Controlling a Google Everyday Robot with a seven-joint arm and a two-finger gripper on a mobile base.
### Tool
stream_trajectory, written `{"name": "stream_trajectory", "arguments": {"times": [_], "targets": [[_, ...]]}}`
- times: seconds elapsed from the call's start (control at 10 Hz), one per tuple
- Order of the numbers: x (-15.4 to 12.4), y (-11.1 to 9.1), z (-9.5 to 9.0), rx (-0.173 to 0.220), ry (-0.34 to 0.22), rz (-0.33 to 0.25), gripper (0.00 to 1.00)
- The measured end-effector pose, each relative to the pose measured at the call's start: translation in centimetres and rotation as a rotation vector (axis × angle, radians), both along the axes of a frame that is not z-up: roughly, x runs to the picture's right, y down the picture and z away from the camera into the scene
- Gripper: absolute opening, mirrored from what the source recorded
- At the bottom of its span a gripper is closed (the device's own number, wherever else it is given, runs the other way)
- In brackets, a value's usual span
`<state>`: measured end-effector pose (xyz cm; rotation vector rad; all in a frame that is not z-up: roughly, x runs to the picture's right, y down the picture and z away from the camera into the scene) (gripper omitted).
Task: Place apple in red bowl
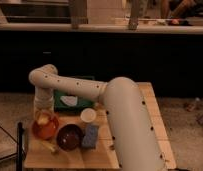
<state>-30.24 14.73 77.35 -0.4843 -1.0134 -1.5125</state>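
Observation:
The red bowl (45, 130) is a shallow orange-red bowl at the left front of the wooden table (155, 115). The apple (43, 119), yellowish with a reddish blush, sits within the bowl's rim, just under the end of the arm. My gripper (43, 111) hangs at a tilt from the white arm, directly over the bowl and right at the apple. I cannot tell whether it touches the apple or whether the apple rests on the bowl's bottom.
A dark maroon bowl (70, 137) stands right of the red bowl, with a blue sponge (90, 136) beside it. A small white cup (88, 115) and a green tray (72, 99) lie behind them. A yellowish item (48, 146) lies by the front edge. The arm spans the table.

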Motion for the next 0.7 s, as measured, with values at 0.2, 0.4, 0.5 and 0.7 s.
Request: {"name": "stream_trajectory", "arguments": {"times": [0.2, 0.4, 0.5, 0.7], "targets": [[-0.13, -0.03, 0.17, -0.012, -0.001, -0.012, 0.48], [0.04, -0.12, 0.42, -0.018, 0.0, -0.014, 0.69], [-0.01, -0.11, 0.46, -0.019, -0.001, -0.016, 0.77], [0.02, -0.18, 0.4, -0.019, -0.008, -0.017, 0.8]]}}
